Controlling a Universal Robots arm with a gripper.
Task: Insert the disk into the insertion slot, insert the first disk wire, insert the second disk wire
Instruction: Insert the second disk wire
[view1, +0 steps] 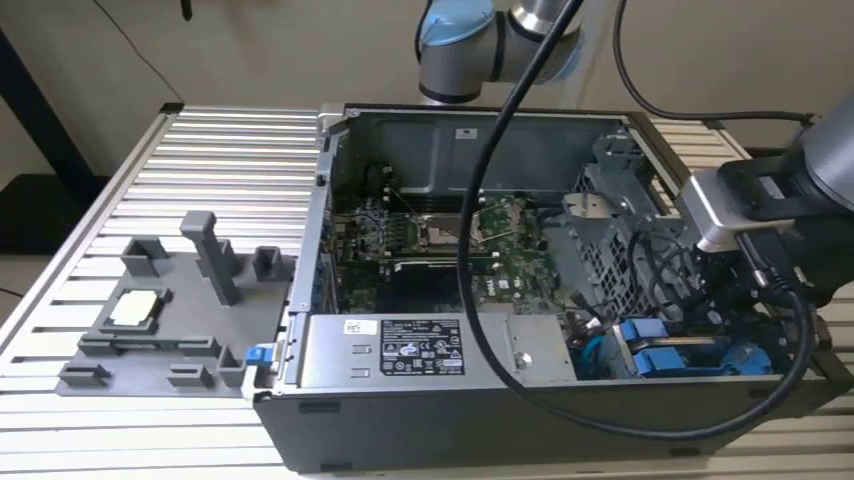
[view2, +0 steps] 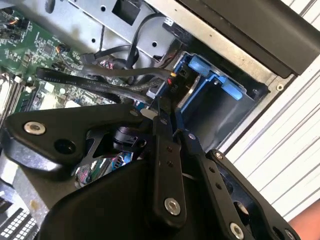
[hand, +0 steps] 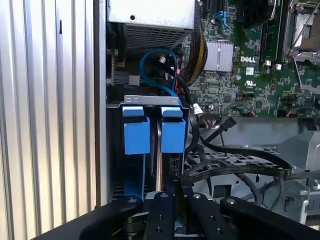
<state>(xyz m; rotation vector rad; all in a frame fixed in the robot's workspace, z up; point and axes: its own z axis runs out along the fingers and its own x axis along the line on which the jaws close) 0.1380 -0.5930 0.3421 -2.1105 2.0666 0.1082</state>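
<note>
Claw (hand: 174, 192) hangs at the insertion slot (hand: 112, 150), fingers together beside the seated disk (hand: 159, 150), as I see it.

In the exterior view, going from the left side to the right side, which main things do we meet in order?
Grey fixture block → grey power-supply box → blue caddy tabs in the drive cage → wrist camera on the arm.

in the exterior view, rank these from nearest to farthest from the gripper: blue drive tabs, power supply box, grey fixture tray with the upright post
1. Blue drive tabs, just beside the gripper, at the case's right corner.
2. Power supply box, mid front of the case.
3. Grey fixture tray, outside the case at the exterior view's left.
</note>
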